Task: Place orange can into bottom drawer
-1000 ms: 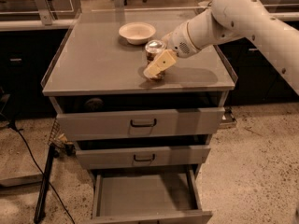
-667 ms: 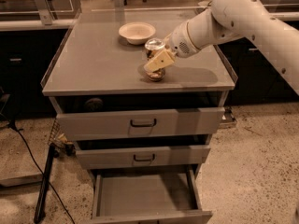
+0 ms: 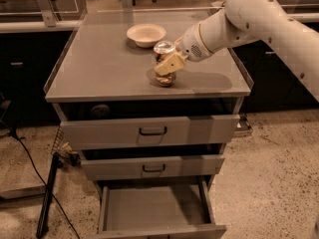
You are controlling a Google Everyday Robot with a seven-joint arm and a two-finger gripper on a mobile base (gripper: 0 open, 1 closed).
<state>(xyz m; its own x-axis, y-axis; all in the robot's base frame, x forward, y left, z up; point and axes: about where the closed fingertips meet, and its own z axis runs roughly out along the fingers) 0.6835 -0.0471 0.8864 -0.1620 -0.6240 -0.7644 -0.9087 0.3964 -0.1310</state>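
Note:
The orange can (image 3: 165, 76), with a shiny silver top and an orange-brown body, is at the middle front of the grey cabinet top. My gripper (image 3: 168, 63) reaches in from the right and is shut on the can's middle, with one beige finger (image 3: 170, 62) across its front. The can's base is at or just above the surface; I cannot tell which. The bottom drawer (image 3: 149, 208) is pulled open below, showing a flat grey floor with nothing in it.
A white bowl (image 3: 146, 35) sits on the cabinet top behind the can. The two upper drawers (image 3: 152, 131) with dark handles are nearly closed. A dark cable and stand (image 3: 47, 193) lie on the floor to the left. Office chairs stand at the back.
The gripper and the can's silver top have stayed at about the same height. The finger now lies across the can's middle, and the can's lower body shows below it.

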